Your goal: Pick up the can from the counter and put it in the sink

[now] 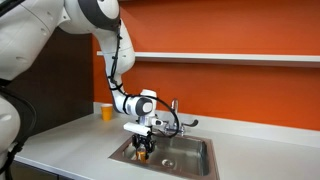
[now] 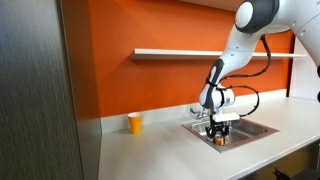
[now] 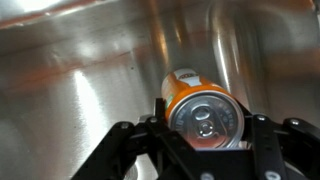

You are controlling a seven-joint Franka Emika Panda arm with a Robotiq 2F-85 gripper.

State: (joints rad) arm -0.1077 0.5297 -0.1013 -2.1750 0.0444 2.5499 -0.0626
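Shiny steel sink (image 3: pixel 80 70) behind cylindrical orange can (image 3: pixel 200 105)

**Materials and finishes.** The sink (image 3: pixel 70 70) is showing brushed stainless steel, its walls reflecting soft, blurred streaks of light. The can (image 3: pixel 188 88) is presenting a glossy orange printed side and a bare, silvery metal lid. The fingers (image 3: pixel 150 132) of the gripper (image 3: pixel 205 115) are appearing matt black. In an exterior view, the counter (image 1: pixel 70 140) is looking smooth and light grey, the faucet (image 1: pixel 175 106) is gleaming like chrome, and the arm (image 1: pixel 30 35) is wearing glossy white shells.
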